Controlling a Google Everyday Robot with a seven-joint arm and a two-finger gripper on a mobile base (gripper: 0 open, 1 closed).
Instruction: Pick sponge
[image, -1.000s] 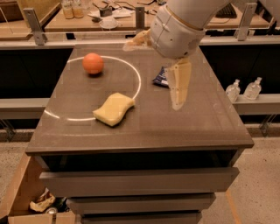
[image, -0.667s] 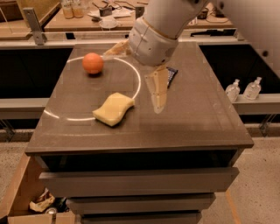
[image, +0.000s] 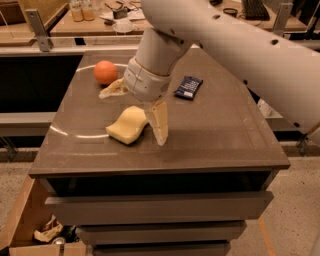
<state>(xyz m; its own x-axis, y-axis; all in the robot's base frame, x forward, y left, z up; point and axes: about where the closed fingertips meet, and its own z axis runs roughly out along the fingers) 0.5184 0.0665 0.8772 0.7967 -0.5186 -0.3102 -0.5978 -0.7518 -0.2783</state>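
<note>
The sponge (image: 128, 125) is a pale yellow foam block with wavy sides, lying on the brown table top (image: 215, 130) left of centre. My gripper (image: 136, 111) hangs just above it, open wide. One pale yellow finger (image: 159, 123) points down at the sponge's right side. The other finger (image: 114, 89) sticks out to the left above the sponge's far end. The sponge lies between them, and its right end is partly hidden by the right finger.
An orange ball (image: 105, 72) sits at the table's back left, close to the left finger. A dark blue packet (image: 188, 87) lies right of the wrist. A white arc is marked on the table (image: 65, 132). Drawers sit below the front edge (image: 160, 207).
The gripper has moved left and lower, from right of the sponge to over it. Its fingers now straddle the sponge. The sponge, ball and packet have not moved.
</note>
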